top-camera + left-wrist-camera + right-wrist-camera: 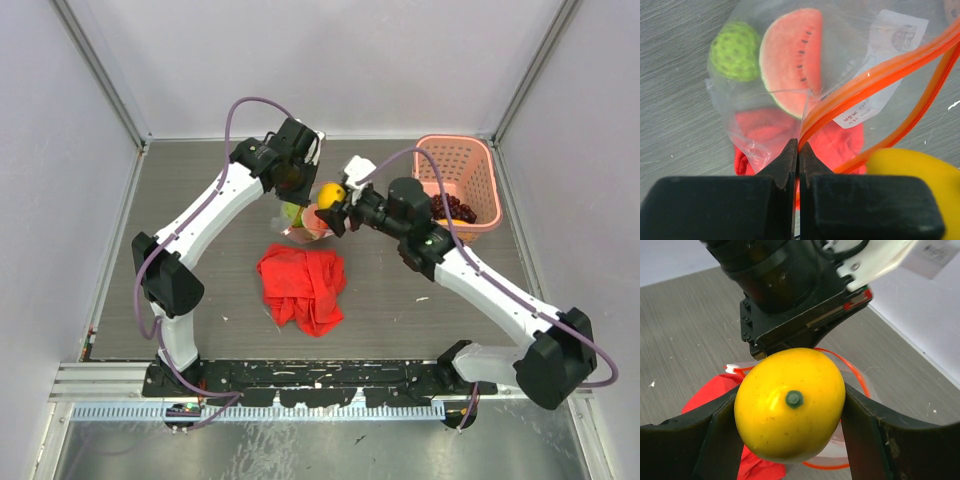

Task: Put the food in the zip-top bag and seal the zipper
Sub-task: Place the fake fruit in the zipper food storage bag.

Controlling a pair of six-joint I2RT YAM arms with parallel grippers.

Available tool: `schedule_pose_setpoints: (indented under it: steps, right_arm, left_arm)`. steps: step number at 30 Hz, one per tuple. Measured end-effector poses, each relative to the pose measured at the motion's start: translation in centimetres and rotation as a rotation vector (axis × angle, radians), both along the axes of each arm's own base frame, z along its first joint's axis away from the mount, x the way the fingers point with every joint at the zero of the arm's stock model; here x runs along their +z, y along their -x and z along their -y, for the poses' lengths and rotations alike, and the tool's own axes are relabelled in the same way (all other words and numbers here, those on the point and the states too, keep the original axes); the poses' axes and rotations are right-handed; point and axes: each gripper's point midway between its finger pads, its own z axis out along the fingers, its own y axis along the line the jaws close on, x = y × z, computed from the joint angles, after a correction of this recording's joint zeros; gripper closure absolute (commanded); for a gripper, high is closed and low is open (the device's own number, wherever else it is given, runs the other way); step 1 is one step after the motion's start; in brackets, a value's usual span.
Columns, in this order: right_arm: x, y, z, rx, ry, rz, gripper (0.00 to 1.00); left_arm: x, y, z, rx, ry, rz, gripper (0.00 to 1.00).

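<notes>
My left gripper is shut on the red-orange zipper and holds the clear zip-top bag up with its mouth open. Inside the bag lie a watermelon slice and a green fruit. My right gripper is shut on a yellow mango and holds it just above the bag's open mouth; the mango also shows in the top view and at the lower right of the left wrist view. A dark grape bunch lies in the pink basket.
A crumpled red cloth lies on the table just in front of the bag. The pink slatted basket stands at the back right, near the right arm's wrist. Enclosure walls ring the table.
</notes>
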Motion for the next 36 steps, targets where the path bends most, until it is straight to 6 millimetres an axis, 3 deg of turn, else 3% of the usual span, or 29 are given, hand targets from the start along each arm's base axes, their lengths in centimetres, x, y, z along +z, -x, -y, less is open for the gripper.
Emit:
schedule_pose_setpoints:
  steps: [6, 13, 23, 29, 36]
  right_arm:
    - [-3.4, -1.2, -2.0, -0.03, 0.072, -0.028, 0.49]
    - [-5.3, -3.7, -2.3, -0.126, 0.092, -0.007, 0.43]
    - [-11.1, -5.3, -0.6, -0.257, 0.135, -0.013, 0.16]
    - [-11.1, -6.6, -0.1, -0.322, 0.111, 0.016, 0.07]
    - [-10.4, -7.0, 0.0, -0.348, 0.08, 0.03, 0.07]
  left_arm:
    - [0.0, 0.2, 0.2, -0.007, 0.01, -0.007, 1.0]
    - [0.1, 0.3, 0.4, -0.012, 0.02, -0.012, 1.0]
    - [0.2, 0.4, 0.5, -0.018, 0.028, -0.015, 1.0]
    - [0.3, 0.5, 0.6, -0.022, 0.033, -0.017, 1.0]
    - [0.3, 0.5, 0.6, -0.022, 0.033, -0.016, 1.0]
